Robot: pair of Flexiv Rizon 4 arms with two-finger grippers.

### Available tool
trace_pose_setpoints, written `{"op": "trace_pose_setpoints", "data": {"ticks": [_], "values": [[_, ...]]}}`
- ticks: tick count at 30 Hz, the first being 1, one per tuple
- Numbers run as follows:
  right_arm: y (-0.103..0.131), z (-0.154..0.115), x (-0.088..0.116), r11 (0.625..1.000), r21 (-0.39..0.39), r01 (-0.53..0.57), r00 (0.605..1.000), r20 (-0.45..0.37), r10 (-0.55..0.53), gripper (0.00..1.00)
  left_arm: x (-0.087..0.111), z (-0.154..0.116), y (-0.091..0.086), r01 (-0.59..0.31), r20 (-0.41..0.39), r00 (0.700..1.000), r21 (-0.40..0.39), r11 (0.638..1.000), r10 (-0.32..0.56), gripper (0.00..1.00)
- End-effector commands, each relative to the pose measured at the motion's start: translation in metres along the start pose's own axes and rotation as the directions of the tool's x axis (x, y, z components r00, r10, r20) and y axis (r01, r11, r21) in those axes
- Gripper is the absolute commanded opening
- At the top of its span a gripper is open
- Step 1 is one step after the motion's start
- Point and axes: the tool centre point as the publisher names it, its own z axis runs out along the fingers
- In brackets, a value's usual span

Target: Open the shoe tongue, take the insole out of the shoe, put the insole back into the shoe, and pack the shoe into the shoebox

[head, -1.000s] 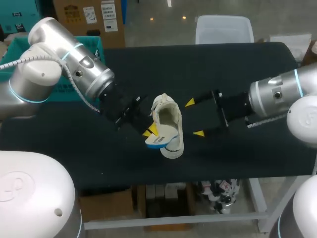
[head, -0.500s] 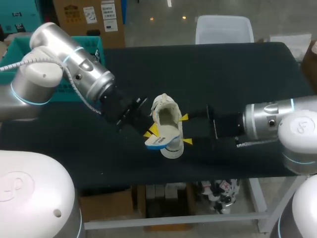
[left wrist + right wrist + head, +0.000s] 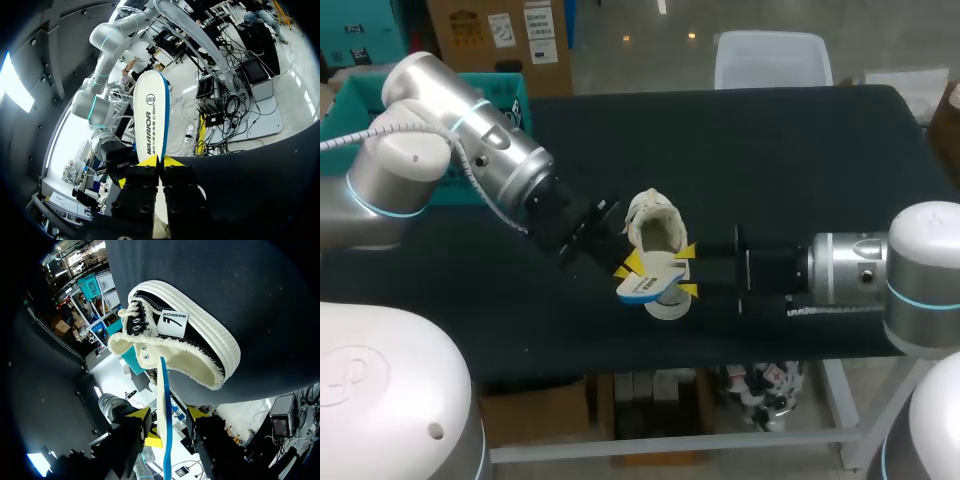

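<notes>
Near the middle of the table's (image 3: 800, 150) front edge, the black shoe (image 3: 658, 222) is resting on the black surface with its opening facing up. The left gripper (image 3: 625, 266) is pinching the blue-edged insole (image 3: 645, 283) between pressed-together fingertips, holding it over the shoe's near end. The right gripper (image 3: 686, 270) is closing, its fingers flanking the insole edge-on, and neither finger is visibly touching it.
</notes>
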Motion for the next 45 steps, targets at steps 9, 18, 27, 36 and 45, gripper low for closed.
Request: {"op": "trace_pose_setpoints", "data": {"ticks": [9,18,27,36,45], "values": [[0.014,0.007,-0.006,0.998,0.059,-0.012,1.000,-0.010,0.013,0.37,0.006,0.002,0.002,-0.006,0.015,1.000,0.017,1.000,0.005,0.00],[0.016,0.013,-0.003,0.997,0.081,-0.003,1.000,-0.012,0.004,0.00,0.008,0.003,0.005,0.000,0.010,1.000,0.007,1.000,0.000,0.00],[0.018,0.017,-0.004,0.995,0.097,0.003,1.000,-0.029,0.000,0.00,0.012,0.002,0.014,0.046,0.052,0.998,-0.056,0.997,-0.043,0.21],[0.017,0.016,-0.003,0.995,0.098,0.012,0.999,-0.046,-0.008,0.00,0.019,-0.003,0.024,0.095,0.151,0.986,-0.142,0.985,-0.074,0.48],[0.015,0.013,-0.004,0.995,0.101,0.012,0.998,-0.069,-0.005,0.00,0.027,0.000,0.049,0.165,0.216,0.968,-0.156,0.974,-0.129,0.37]]}}
